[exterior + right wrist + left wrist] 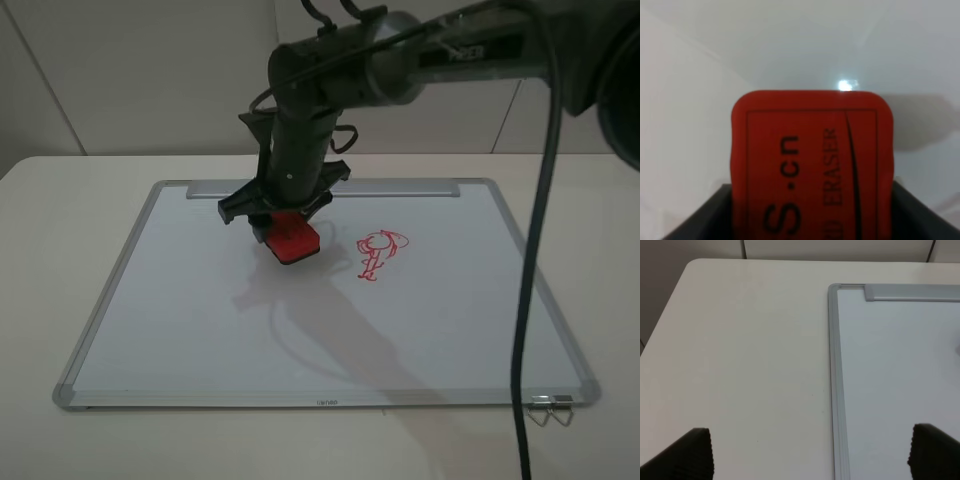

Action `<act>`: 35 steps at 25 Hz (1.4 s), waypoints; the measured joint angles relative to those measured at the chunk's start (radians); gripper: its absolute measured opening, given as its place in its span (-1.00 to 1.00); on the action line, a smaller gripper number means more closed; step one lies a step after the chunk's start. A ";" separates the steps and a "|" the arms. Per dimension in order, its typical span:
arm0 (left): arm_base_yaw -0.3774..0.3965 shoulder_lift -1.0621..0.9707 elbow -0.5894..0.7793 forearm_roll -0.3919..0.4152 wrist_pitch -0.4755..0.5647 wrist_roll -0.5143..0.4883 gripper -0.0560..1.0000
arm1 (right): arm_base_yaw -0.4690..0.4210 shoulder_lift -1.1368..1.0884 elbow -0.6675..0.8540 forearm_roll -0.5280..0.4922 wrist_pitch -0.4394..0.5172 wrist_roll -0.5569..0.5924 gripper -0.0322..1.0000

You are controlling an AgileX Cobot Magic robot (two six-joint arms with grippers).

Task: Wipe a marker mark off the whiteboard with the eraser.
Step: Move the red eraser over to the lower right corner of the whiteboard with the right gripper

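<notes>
The right pincer (pixel 283 218) pinches the eraser (pixel 292 240) over the whiteboard (pixel 200 330). The marker mark (pixel 380 253) lies near, at 3 o'clock in the high view, its long axis 12-to-6. The left pincer (pixel 812 442) is spread and, I judge, farther off.

Soft, even overhead light. Arm shadow (pixel 335 325) falls on whiteboard (pixel 170 320) toward camera. Small glare spot (pixel 846 85) beyond eraser (pixel 810 150), whose near lettering blurs. Foreground cable (pixel 528 300) out of focus.
</notes>
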 joint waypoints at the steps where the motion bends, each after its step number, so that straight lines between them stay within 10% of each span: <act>1: 0.000 0.000 0.000 0.000 0.000 0.000 0.58 | 0.000 -0.014 0.015 0.000 0.005 0.011 0.02; 23: 0.000 0.000 0.000 0.000 0.000 0.000 0.58 | -0.383 -0.605 0.964 -0.202 -0.244 0.320 0.02; 35: 0.000 0.000 0.000 0.000 0.000 0.000 0.58 | -0.442 -0.668 1.144 -0.211 -0.410 0.341 0.02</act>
